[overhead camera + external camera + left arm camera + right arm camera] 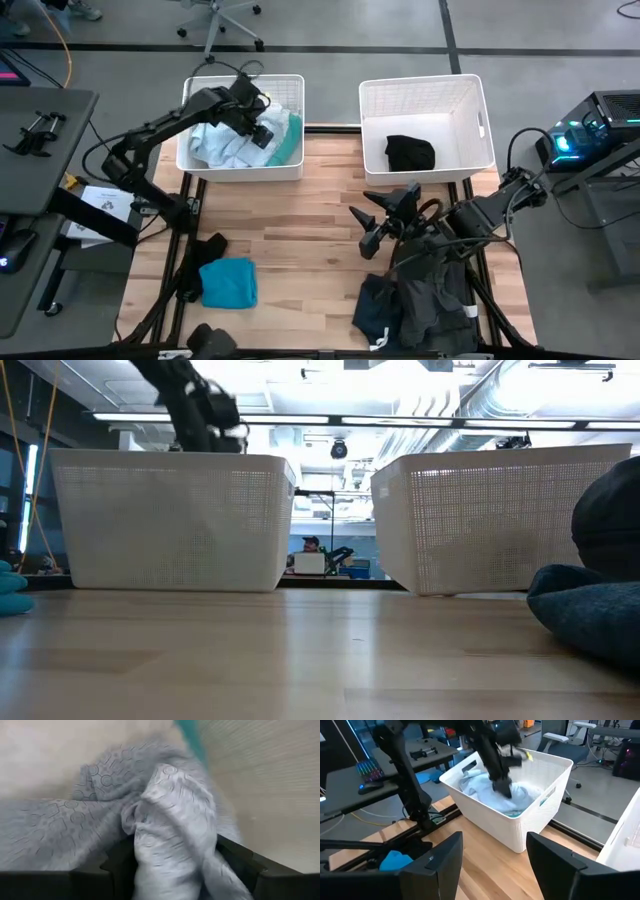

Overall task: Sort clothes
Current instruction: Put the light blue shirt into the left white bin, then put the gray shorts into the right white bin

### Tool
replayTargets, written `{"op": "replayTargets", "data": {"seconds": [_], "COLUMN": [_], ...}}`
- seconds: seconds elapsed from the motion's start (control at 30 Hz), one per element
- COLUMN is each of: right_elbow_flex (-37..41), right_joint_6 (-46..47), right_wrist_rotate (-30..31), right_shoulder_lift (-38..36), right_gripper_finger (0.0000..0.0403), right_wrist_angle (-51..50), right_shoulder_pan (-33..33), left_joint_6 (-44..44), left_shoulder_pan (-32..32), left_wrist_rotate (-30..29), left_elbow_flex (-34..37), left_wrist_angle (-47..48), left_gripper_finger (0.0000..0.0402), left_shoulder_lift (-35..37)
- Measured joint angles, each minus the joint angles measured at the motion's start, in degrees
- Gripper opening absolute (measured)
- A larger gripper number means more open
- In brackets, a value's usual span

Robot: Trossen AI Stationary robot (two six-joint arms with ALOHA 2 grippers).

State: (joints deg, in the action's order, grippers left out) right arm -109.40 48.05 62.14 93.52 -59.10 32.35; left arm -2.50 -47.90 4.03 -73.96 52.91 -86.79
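Note:
My left gripper (262,135) is inside the left white basket (243,172), pointing down into pale blue and white clothes (222,143), with a teal garment (290,140) beside them. Its fingers stand open around a bunched pale patterned cloth (170,810). My right gripper (362,228) is open and empty above the table's middle. A black garment (410,153) lies in the right basket (425,85). A bright blue garment (228,282) lies on the table at the near left. A pile of dark clothes (420,300) lies at the near right. My left gripper comes from above into the basket, and a bunched fold of the pale patterned cloth (165,850) lies between its open fingers (115,865), against their inner sides. The cloth rests on the other clothes in the basket. How many layers there are I cannot tell.
Both lattice baskets stand at the table's far edge, with a gap between them (330,560). Bare wood (300,230) lies between the baskets and the garments near the front edge. A desk (40,130) stands to the left and equipment (590,130) to the right.

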Motion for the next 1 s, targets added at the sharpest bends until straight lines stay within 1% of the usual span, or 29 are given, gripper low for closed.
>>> {"op": "replayTargets", "data": {"seconds": [0.13,0.2,0.27,0.33,0.4,0.53,0.6,0.67,0.77,0.83,1.0], "right_elbow_flex": [0.0,0.0,0.0,0.0,0.0,0.0,0.0,0.1,2.3,4.9,15.2], "right_joint_6": [0.0,0.0,1.1,4.3,10.2,25.5,31.1,34.6,40.6,47.7,68.1], "right_wrist_rotate": [-2.7,-5.1,-8.7,-14.2,-22.7,-41.9,-47.9,-50.1,-52.0,-54.4,-63.8], "right_shoulder_lift": [1.1,1.5,1.6,1.6,1.6,2.3,3.6,5.2,6.3,6.8,7.0], "right_gripper_finger": [0.0206,0.0206,0.0206,0.0206,0.021,0.0231,0.0244,0.0255,0.0262,0.0263,0.0264], "right_wrist_angle": [-0.1,-0.1,-0.6,-2.9,-7.7,-21.0,-27.2,-31.1,-29.1,-27.8,-27.8], "right_shoulder_pan": [-0.1,-0.5,-1.1,-2.2,-3.3,-4.5,-3.8,-1.8,2.1,4.4,10.5], "left_joint_6": [-1.0,-3.5,-6.2,-8.5,-10.2,-11.9,-12.3,-12.3,-12.4,-12.4,-13.4], "left_shoulder_pan": [0.9,2.2,4.2,6.6,9.3,14.2,15.9,17.2,18.3,19.0,20.4], "left_wrist_rotate": [0.1,0.2,1.0,1.2,1.2,0.8,0.3,-0.2,-0.3,-0.3,-0.5], "left_elbow_flex": [-4.0,-5.2,-6.0,-6.1,-6.1,-6.1,-6.1,-6.1,-6.1,-5.7,-4.0], "left_wrist_angle": [2.8,3.3,2.7,1.8,0.3,-2.0,-2.8,-3.3,-3.1,-3.3,-3.4], "left_gripper_finger": [0.0211,0.0211,0.0211,0.0211,0.0211,0.0211,0.0211,0.0211,0.0211,0.0211,0.0211], "left_shoulder_lift": [5.0,8.3,11.9,15.5,18.4,22.7,23.8,24.3,24.4,24.4,24.3]}}
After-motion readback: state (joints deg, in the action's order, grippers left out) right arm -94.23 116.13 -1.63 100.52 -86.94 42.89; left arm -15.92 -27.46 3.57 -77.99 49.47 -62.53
